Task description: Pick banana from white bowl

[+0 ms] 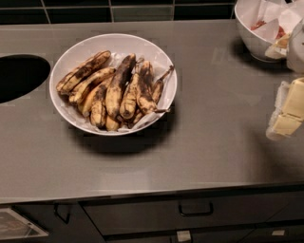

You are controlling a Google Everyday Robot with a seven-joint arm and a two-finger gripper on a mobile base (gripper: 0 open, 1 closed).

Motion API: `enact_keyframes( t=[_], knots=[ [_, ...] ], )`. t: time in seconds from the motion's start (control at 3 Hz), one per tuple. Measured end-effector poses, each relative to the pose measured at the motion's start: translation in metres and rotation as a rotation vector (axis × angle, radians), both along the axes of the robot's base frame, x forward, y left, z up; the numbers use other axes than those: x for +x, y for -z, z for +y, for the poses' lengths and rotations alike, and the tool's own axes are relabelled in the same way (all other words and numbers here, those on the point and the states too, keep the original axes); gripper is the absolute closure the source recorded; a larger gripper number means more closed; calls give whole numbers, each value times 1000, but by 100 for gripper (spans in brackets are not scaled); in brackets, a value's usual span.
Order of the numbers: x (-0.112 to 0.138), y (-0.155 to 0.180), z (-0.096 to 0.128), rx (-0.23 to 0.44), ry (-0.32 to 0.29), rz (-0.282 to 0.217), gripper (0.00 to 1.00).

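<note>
Gripper hangs at the table's right edge, partly cut off; it is fully open. The banana lies mid-pile in the white bowl, toward the far left corner. Come down over its middle and grip across its width, clear of neighbours. Its underside is hidden.

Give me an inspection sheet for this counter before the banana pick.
Surface: gray counter, dark round opening at its left edge.
Job's things: long banana lies mid-pile in the white bowl, among other spotted bananas on paper.
Clutter: second bowl, back right, holding paper and red bits.
Grippers: gripper at the right edge, well clear of the white bowl.
Cables: nothing seen.
Surroundings: dark tiles behind, drawers below.
</note>
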State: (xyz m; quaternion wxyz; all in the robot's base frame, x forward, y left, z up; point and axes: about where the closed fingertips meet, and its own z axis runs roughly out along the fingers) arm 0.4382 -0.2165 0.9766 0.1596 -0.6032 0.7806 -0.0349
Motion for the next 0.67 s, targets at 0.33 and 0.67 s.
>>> enact_keyframes(
  t=[0.33, 0.67],
  knots=[
    [0, 0, 0, 0, -1, 0, 0],
    [13, -14, 27, -50, -111, -10, 0]
  ],
)
